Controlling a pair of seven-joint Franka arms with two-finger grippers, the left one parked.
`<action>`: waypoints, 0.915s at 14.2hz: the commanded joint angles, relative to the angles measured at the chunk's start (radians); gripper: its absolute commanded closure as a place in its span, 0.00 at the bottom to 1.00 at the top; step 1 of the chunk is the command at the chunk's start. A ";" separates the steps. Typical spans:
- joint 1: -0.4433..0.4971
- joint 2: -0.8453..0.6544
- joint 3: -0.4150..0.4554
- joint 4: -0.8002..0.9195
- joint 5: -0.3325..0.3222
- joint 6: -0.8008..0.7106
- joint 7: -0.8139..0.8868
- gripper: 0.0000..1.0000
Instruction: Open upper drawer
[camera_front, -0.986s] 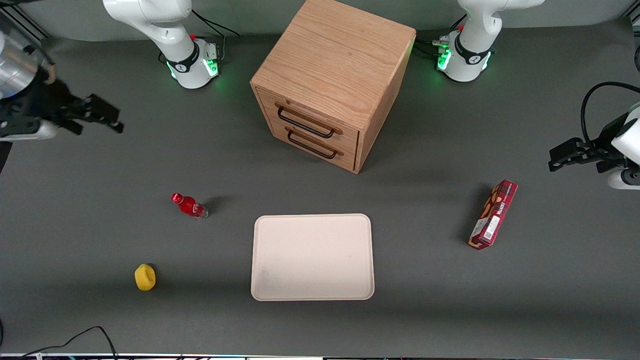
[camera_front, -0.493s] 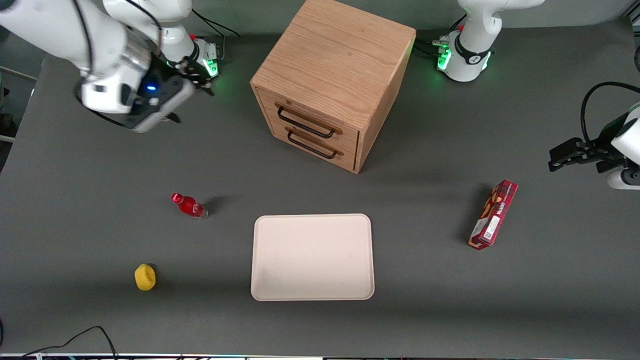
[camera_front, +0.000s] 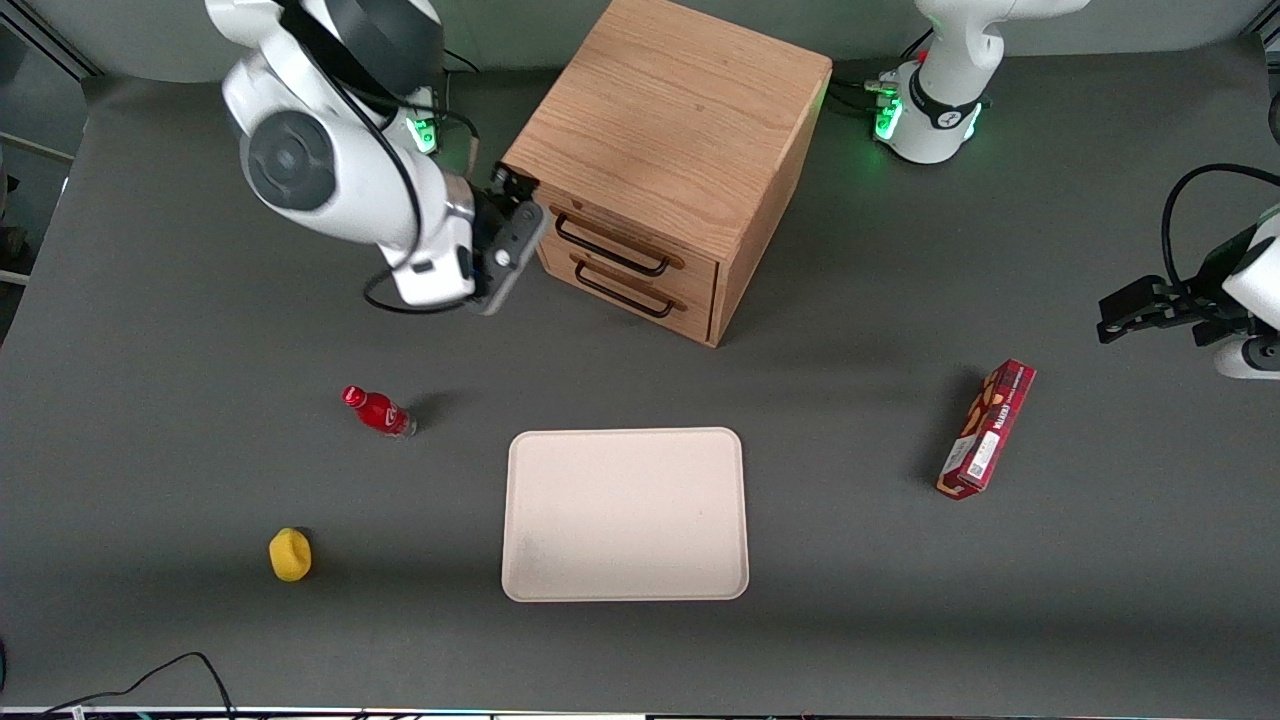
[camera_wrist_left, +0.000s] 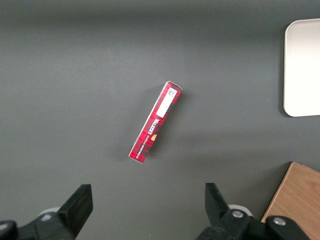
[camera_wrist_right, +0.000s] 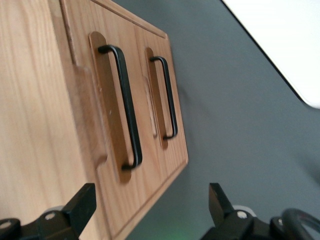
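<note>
Nearest, the cream rectangular tray (camera_front: 625, 515) lies flat; farther back, the black two-finger gripper (camera_front: 515, 190), fingers spread wide and empty, hovers beside the closed light oak upper drawer (camera_front: 625, 243) with its black wire handle (camera_wrist_right: 124, 102).

The cabinet (camera_front: 672, 130) is light brown wood with wavy grain lines. The upper drawer (camera_front: 625, 232) is the same light wood, and its handle (camera_front: 610, 246) is black. The lower drawer (camera_front: 640, 285) matches it. The gripper (camera_front: 512, 184), close by the cabinet's front corner, is black on a white arm. The table (camera_front: 900, 600) is dark grey. The tray (camera_front: 625, 515) is creamy white. The bottle (camera_front: 379, 411) is bright red. The box (camera_front: 986, 429) is red with a checked pattern and a white label. The sponge (camera_front: 290, 554) is yellow.
</note>
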 joint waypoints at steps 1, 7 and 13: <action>0.017 0.049 0.018 -0.010 0.017 0.061 -0.040 0.00; 0.044 0.129 0.050 -0.056 0.016 0.176 -0.040 0.00; 0.053 0.168 0.053 -0.093 -0.033 0.245 -0.038 0.00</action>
